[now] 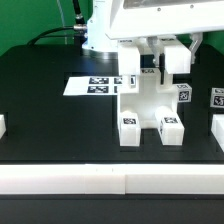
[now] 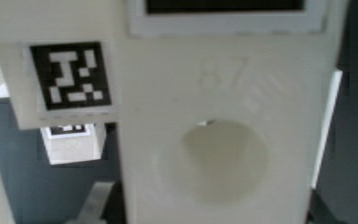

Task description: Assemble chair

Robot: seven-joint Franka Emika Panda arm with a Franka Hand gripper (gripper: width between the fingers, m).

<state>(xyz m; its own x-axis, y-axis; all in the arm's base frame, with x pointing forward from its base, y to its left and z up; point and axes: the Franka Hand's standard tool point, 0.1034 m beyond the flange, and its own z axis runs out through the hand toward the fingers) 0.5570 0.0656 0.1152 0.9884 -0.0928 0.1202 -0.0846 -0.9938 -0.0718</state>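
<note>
- The chair (image 1: 148,105) is a half-built blocky white thing standing upright on the black table (image 1: 50,120), roughly mid-scene. It sits just to the exterior view's right of the marker board (image 1: 98,86).
- Its lower end splits into two stubby feet (image 1: 130,131) that rest on the table and face the camera. Each has a square tag on its top, and there's a gap between them.
- Apart from the gripper, which most likely holds the chair, nothing here really holds anything else. The pieces just lie on the table, and a long white rail (image 1: 100,180) runs along the near edge.
- Loose stuff: a small tagged block (image 1: 217,97) sits off to the exterior view's right, apart from the chair. Another white piece (image 1: 218,131) is cut off by that same edge, and one more white piece (image 1: 2,125) pokes in at the exterior view's left edge.
- The arm drops straight down from the top of the exterior view, with the gripper (image 1: 148,68) right at the upper part of the chair.
- The fingers are most likely clamped on the chair.
- The wrist view is almost all chair: a flat white panel (image 2: 211,100) up close. It has a black-and-white tag (image 2: 69,73) on one side and a shallow oval dent (image 2: 224,155) in the face.
</note>
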